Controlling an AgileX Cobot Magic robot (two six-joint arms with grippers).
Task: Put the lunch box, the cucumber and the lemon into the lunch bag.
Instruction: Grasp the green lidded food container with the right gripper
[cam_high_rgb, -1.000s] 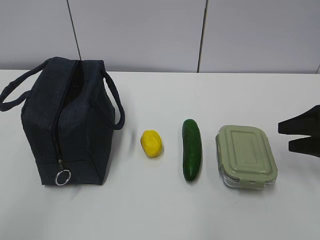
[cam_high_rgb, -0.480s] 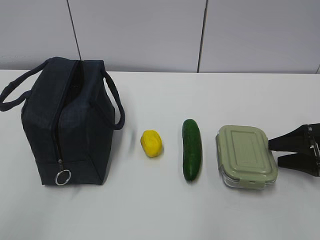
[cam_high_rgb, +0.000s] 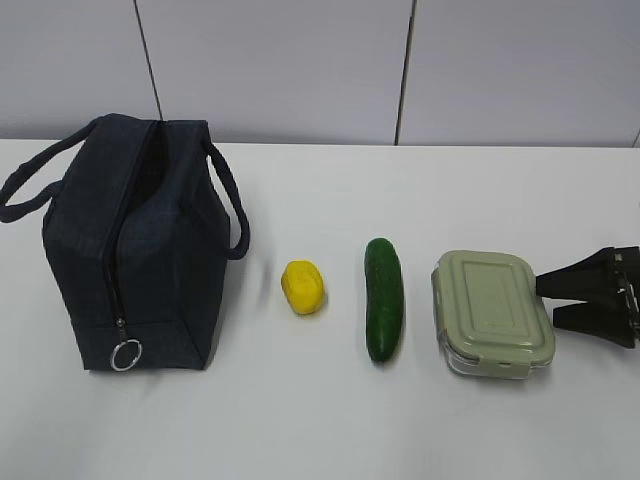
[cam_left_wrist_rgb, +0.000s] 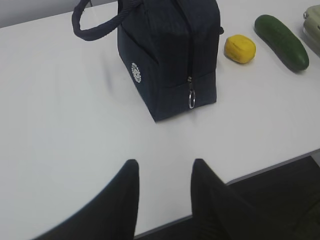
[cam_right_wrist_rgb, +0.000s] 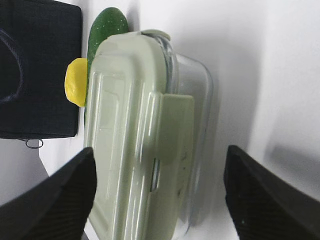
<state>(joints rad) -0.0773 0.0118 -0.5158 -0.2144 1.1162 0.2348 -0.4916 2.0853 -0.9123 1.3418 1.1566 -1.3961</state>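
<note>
One lunch bag with two loop handles. Right of the lunch bag lie one lemon, one cucumber and one lunch box. Two grippers: left gripper, right gripper.

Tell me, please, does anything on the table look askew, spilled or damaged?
Nothing stands out. The lunch bag stands upright, and the lemon, the cucumber and the lidded lunch box lie apart in a row beside it, intact, with nothing spilled.
</note>
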